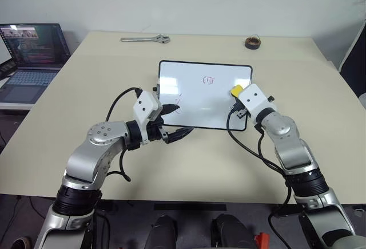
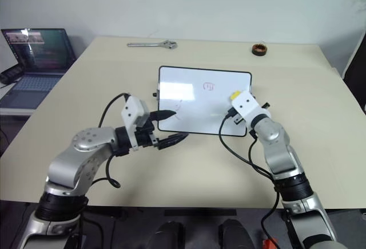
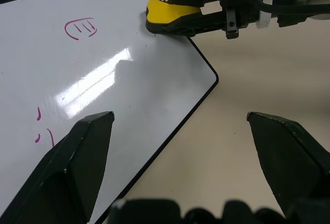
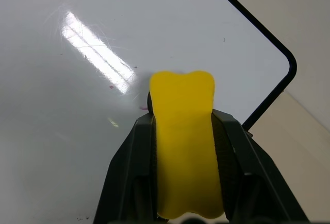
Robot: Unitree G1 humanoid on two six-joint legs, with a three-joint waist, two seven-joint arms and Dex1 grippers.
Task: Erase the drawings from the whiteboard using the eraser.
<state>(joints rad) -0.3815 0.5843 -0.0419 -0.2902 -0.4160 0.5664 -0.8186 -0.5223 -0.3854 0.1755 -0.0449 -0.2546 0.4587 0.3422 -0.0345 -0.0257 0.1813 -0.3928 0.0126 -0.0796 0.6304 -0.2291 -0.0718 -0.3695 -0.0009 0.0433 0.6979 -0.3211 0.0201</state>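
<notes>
eraser (image 4: 183,147) clamped btwn R jaws, on whiteboard (image 4: 62,131)

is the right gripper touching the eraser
Touching. In the right wrist view the right gripper is shut on the yellow eraser, a finger against each side.

Head pair overhead; wrists near whiteboard (image 1: 205,94)

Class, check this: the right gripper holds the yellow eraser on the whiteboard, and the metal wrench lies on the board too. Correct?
Not quite. The wrench lies on the table beyond the whiteboard, as the left eye view shows. The right gripper does hold the eraser.
</notes>
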